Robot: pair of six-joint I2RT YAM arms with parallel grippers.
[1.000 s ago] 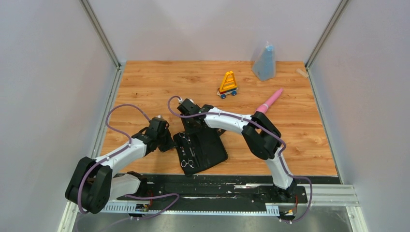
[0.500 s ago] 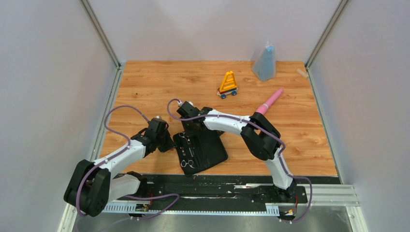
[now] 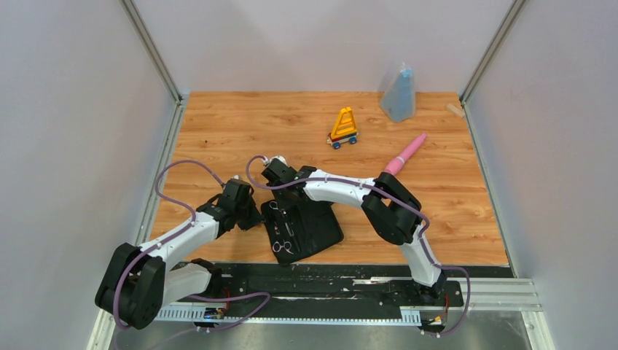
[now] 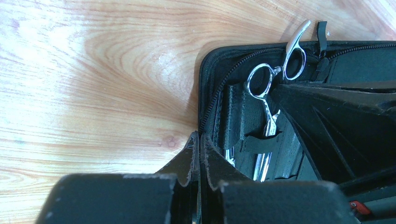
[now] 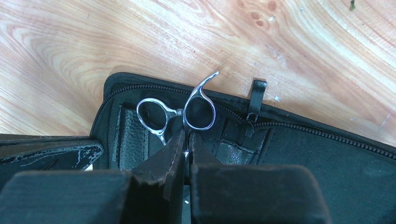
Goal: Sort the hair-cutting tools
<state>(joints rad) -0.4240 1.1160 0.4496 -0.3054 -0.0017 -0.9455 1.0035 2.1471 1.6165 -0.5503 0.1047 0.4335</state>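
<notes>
A black zip case (image 3: 321,226) lies open at the near middle of the wooden table. One pair of silver scissors (image 5: 177,112) sits in the case's strap loops, finger rings at the case's top edge; it also shows in the left wrist view (image 4: 267,93). My right gripper (image 5: 186,139) is shut on these scissors just below the rings. My left gripper (image 4: 200,140) is shut on the case's zipper edge (image 4: 208,107) at its left side. A second pair of scissors (image 3: 283,246) lies lower in the case. I cannot make out the black combs.
A yellow-orange toy on wheels (image 3: 343,128) stands at the far middle. A pink tapered wand (image 3: 405,154) lies to the right, close behind the right arm. A blue pouch (image 3: 399,93) stands at the far right wall. Grey walls close in both sides.
My right gripper has shifted slightly left over the case's top left corner and closed on the scissors. The left gripper has stayed on the case's edge.
</notes>
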